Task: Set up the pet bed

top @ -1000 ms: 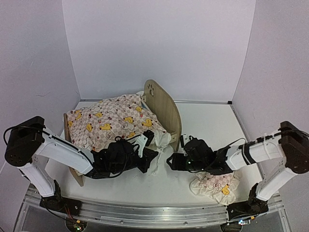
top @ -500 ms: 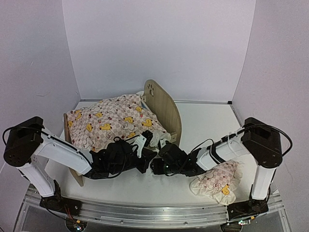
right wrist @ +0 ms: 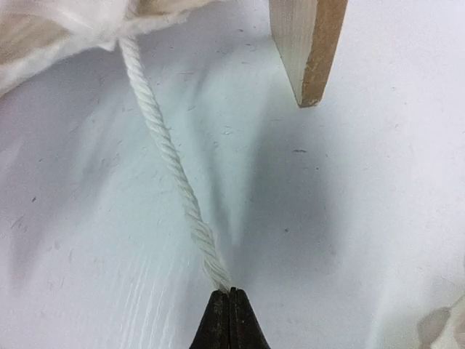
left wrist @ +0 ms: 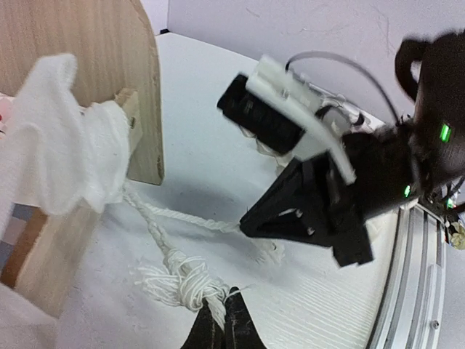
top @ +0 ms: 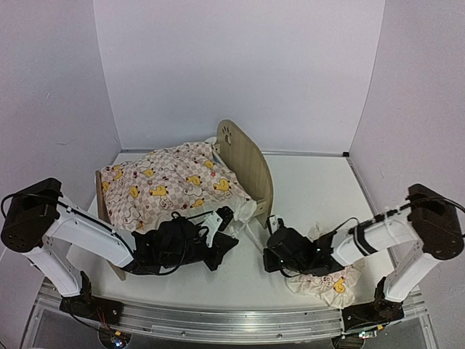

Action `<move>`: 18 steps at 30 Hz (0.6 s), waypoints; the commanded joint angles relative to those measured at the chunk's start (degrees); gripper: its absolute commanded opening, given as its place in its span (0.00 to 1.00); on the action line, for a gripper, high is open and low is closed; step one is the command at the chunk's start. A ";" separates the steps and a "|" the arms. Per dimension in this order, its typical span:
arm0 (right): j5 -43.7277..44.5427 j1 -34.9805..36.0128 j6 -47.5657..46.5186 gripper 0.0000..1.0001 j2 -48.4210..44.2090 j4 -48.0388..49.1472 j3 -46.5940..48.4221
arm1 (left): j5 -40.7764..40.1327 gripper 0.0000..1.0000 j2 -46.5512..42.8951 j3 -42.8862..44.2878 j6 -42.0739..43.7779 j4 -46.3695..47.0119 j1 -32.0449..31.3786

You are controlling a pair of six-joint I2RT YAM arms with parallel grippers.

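The pet bed (top: 245, 166) is a light-wood frame with a rounded paw-print headboard, standing left of centre with a cartoon-print quilt (top: 167, 185) spread over it. Two white cords trail from the quilt's frilled corner (left wrist: 65, 145) onto the table beside the bed. My left gripper (left wrist: 221, 320) is shut on the knotted, frayed cord (left wrist: 185, 280). My right gripper (right wrist: 230, 294) is shut on the end of the other twisted cord (right wrist: 174, 160), which runs taut up to the frill. In the top view the left gripper (top: 232, 243) and right gripper (top: 267, 253) sit low, close together.
A small matching frilled pillow (top: 327, 282) lies on the table under the right forearm. A wooden bed leg (right wrist: 309, 43) stands just beyond the right gripper. White walls enclose the table, and a metal rail (top: 232, 323) runs along the near edge.
The right gripper reached left to the cord beside the left gripper, drew back to the right and closed on it. The left gripper stayed shut, shifting only slightly.
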 commanded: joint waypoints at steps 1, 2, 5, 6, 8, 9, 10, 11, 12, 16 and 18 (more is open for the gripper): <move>-12.46 0.24 -11.07 0.00 -14.15 11.87 -7.56 | 4.34 0.00 2.58 1.18 0.68 1.07 -3.68; -14.29 0.46 -12.05 0.00 -15.43 12.34 -8.59 | 4.55 0.00 2.92 0.96 0.24 1.10 -4.14; -16.78 0.98 -14.18 0.00 -17.35 11.92 -9.68 | 4.83 0.00 2.43 -0.28 -0.88 0.96 -5.62; -18.20 1.00 -15.04 0.00 -17.62 12.32 -9.51 | 4.61 0.00 1.93 -0.87 -0.88 0.66 -6.24; -20.50 1.37 -16.38 0.00 -17.64 12.73 -8.26 | 3.49 0.00 -0.15 -2.87 -2.12 -0.17 -7.69; -21.49 1.73 -16.78 0.00 -17.37 13.07 -7.47 | 3.06 0.00 -1.80 -4.15 -2.51 -0.73 -8.26; -22.63 2.03 -17.05 0.00 -17.04 13.50 -6.48 | 2.26 0.00 -3.72 -5.55 -3.44 -1.70 -8.91; -23.18 2.57 -17.41 0.00 -16.42 13.81 -5.28 | 1.30 0.00 -5.71 -6.78 -4.24 -3.32 -9.53; -24.52 3.36 -17.69 0.00 -15.76 14.01 -4.19 | 0.52 0.00 -7.95 -8.02 -4.95 -5.40 -10.28; -27.09 6.18 -16.26 0.00 -13.10 16.45 -1.86 | -1.84 0.00 -14.86 -11.42 -8.38 -12.54 -12.76; -25.86 6.20 -13.99 0.00 -12.93 18.53 -3.81 | -1.18 0.00 -15.23 -11.61 -8.88 -13.31 -13.29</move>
